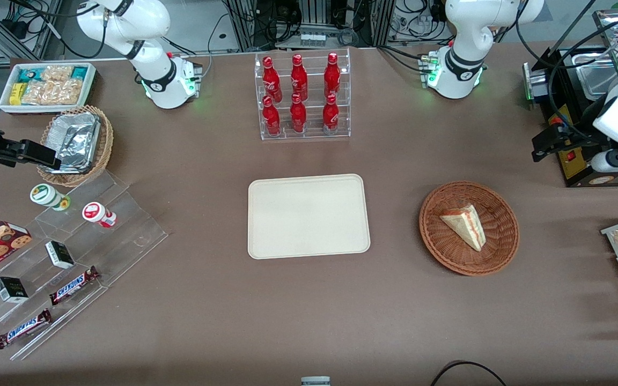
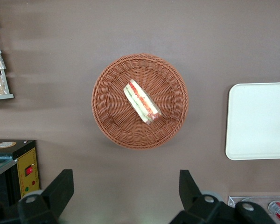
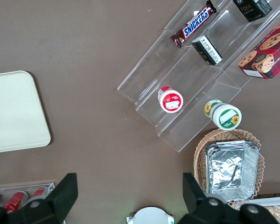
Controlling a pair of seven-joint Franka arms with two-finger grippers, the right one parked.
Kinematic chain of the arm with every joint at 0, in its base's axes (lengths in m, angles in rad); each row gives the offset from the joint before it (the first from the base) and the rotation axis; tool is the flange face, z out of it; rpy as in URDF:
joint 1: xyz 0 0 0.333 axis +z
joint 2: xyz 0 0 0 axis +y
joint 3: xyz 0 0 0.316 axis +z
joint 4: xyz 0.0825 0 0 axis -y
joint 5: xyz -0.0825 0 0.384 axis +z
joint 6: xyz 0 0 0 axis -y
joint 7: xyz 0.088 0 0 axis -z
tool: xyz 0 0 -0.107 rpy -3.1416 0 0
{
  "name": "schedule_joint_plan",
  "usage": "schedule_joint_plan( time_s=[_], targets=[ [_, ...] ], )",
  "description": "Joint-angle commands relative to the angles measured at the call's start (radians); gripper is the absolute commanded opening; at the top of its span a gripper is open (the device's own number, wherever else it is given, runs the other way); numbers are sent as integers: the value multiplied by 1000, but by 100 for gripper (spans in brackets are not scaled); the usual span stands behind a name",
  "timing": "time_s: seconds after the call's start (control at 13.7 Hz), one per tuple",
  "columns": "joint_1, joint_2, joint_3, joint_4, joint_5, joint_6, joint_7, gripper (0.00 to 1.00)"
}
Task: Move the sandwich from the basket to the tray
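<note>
Below the released, wide-spread jaws point(image 2: 125, 191), well apart from them, the sandwich point(image 2: 142, 101) lies in the basket point(image 2: 109, 116) on the brown bench point(image 1: 309, 300); the bare tray point(image 2: 259, 121) sits beside the basket.

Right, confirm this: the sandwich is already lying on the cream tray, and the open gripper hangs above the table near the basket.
Not quite. The sandwich lies in the basket, not on the tray, which is bare; the front view shows it. The rest holds: in the left wrist view the gripper is open above the table near the basket.
</note>
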Motion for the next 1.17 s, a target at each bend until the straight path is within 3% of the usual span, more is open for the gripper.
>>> schedule_joint_plan(
  time_s=[0.0, 0.29, 0.66, 1.09],
  targets=[
    [0, 45, 4, 9, -3, 34, 42, 100],
    [2, 108, 5, -22, 0, 121, 18, 100],
    [5, 129, 5, -204, 0, 331, -151, 100],
    [5, 131, -2, -431, -12, 621, -514, 100]
  ],
)
